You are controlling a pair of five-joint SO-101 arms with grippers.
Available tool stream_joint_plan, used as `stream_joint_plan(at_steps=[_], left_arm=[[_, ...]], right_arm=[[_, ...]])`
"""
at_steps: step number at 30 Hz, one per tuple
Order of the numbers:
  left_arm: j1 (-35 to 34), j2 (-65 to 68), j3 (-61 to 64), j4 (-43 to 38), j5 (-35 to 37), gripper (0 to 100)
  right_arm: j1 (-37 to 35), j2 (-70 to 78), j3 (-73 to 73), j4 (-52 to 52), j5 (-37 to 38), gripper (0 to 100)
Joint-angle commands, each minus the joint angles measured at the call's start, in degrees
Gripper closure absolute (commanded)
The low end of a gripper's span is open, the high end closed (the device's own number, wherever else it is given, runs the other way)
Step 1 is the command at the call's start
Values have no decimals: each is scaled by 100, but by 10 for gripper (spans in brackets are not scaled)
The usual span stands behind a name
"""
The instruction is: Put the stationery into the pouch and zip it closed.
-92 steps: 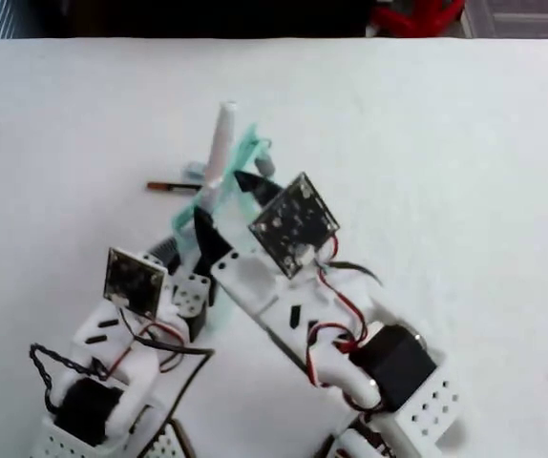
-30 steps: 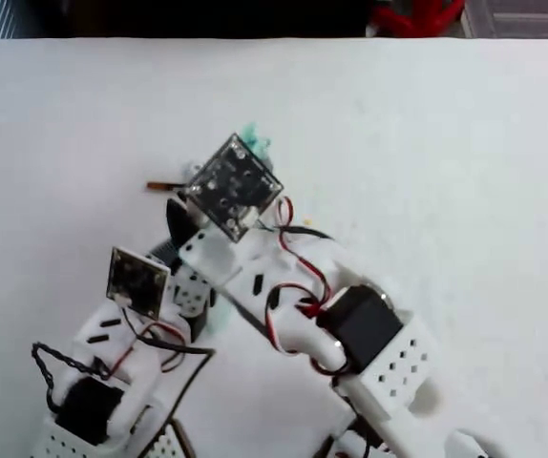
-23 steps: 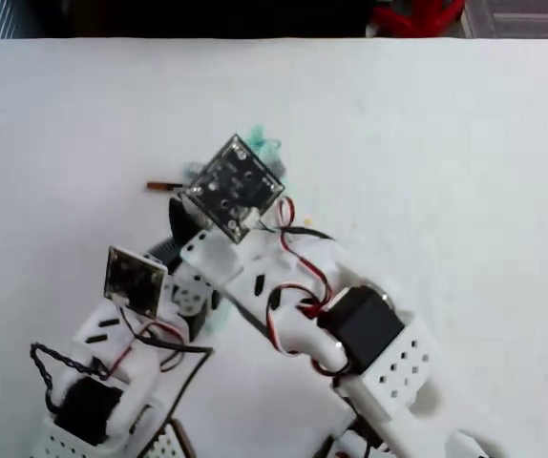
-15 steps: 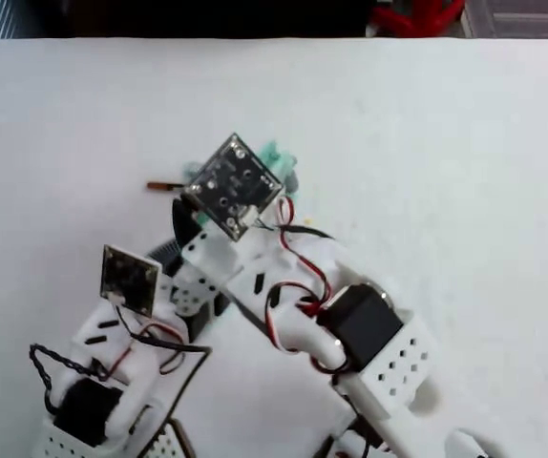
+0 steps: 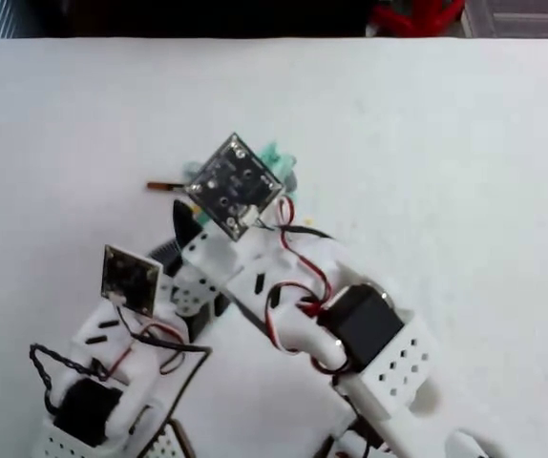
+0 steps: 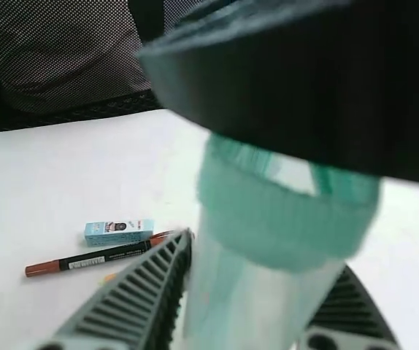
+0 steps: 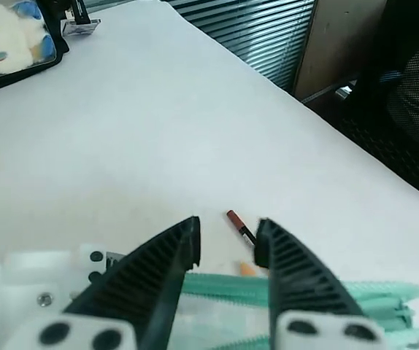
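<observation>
My left gripper (image 6: 264, 281) is shut on the clear pouch (image 6: 268, 240), holding it up by its teal zip edge. In the high view a bit of the pouch (image 5: 274, 156) peeks out behind the right arm's wrist board (image 5: 234, 186). The right arm hangs over the pouch, and my right gripper (image 7: 228, 227) is slightly open with nothing between its fingers, just above the teal zip of the pouch (image 7: 326, 299). A brown-and-black pencil (image 5: 164, 186) (image 6: 85, 261) (image 7: 240, 227) lies on the table, with a small blue eraser box (image 6: 118, 230) beside it.
The white table (image 5: 446, 143) has wide free room to the right and at the back. A dark tray with a white fluffy object (image 7: 5, 36) sits far off. A red object (image 5: 417, 14) lies beyond the table's far edge.
The right arm swung left over the pouch, and the white pen it held 3.1 s ago is out of sight. In the last second the pouch's teal edge shifted slightly right.
</observation>
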Motion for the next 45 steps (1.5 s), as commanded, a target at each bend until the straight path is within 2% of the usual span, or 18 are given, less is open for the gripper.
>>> stream_joint_plan(at_steps=[1, 7, 12, 19, 26, 29, 31, 35, 39, 42, 45], left_arm=[[4, -57, -26, -9, -70, 771], [-4, -57, 35, -211, -97, 915], [4, -57, 308, -607, -264, 922], [-40, -57, -53, -501, -264, 924], [-48, -57, -712, -167, -299, 926], [-48, -57, -791, -167, -308, 982], [-13, -57, -721, -158, -396, 974], [-75, -57, -879, -167, -466, 976], [-532, -57, -1451, 114, -501, 976], [-848, -57, -1749, 387, -1029, 976], [-1218, -57, -1855, 642, -1486, 976]], right_arm=[[189, -356, -70, 40, 53, 813], [435, -716, -62, 48, 88, 855], [470, -787, -44, 75, 88, 854], [1490, -1165, -396, 233, 79, 854], [2651, -901, -26, 752, 97, 857], [3046, -822, 185, 752, 114, 857], [3204, -822, 343, 752, 185, 857], [3275, -804, 668, 734, 677, 858], [3108, -787, 1178, 426, 870, 858], [2879, -787, 1495, 242, 1169, 858], [2352, -743, 1679, 198, 1600, 858]])
